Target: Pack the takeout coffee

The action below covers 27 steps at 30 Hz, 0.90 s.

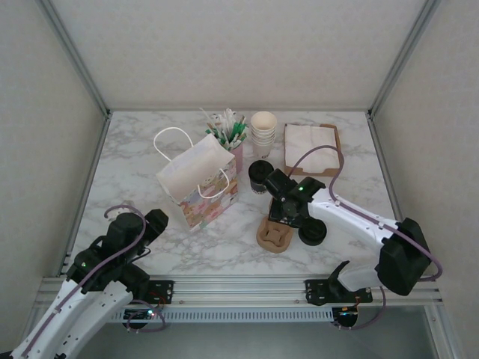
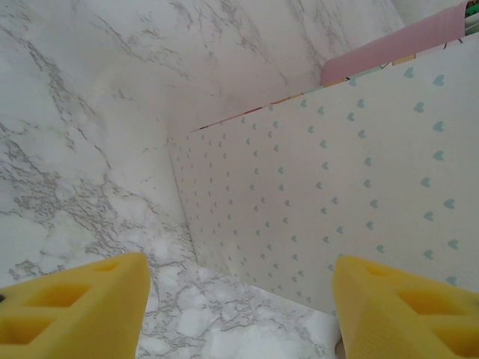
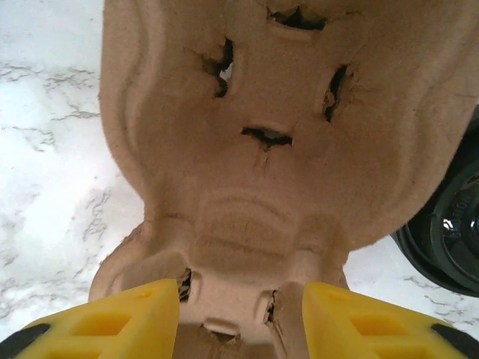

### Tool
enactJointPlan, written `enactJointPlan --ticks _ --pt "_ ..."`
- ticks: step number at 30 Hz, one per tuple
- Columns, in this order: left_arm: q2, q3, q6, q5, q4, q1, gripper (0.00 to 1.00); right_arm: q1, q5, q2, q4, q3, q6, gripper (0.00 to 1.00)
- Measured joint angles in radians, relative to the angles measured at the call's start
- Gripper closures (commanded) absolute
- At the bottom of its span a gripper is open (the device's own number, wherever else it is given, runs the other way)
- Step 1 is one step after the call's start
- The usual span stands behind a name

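Yellow right fingers (image 3: pixel 112 321) are open above the cardboard carrier (image 3: pixel 254 149); left fingers (image 2: pixel 75 307) gape facing the bag (image 2: pixel 337 187).

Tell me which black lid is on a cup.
The round black plastic lid near the cream paper cup stack; the other lid lies flat beside the brown moulded-pulp carrier.

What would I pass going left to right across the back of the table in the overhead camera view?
Paper bag, bundle of stirrers, stack of cups, napkins.
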Motion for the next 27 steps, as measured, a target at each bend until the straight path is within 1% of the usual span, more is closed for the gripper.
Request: enactJointPlan --ticks 7,21,27 --pt "0.003 0.037 0.001 -0.013 -0.016 0.000 0.34 0.000 0.018 0.019 0.013 0.000 0.000 0.52" --pt "0.005 0.043 0.001 -0.014 -0.021 0.000 0.34 0.002 0.050 0.060 0.033 0.000 -0.005 0.53" --pt "0.005 0.059 0.001 -0.014 -0.025 0.000 0.34 0.002 0.063 0.060 0.035 0.000 -0.004 0.57"
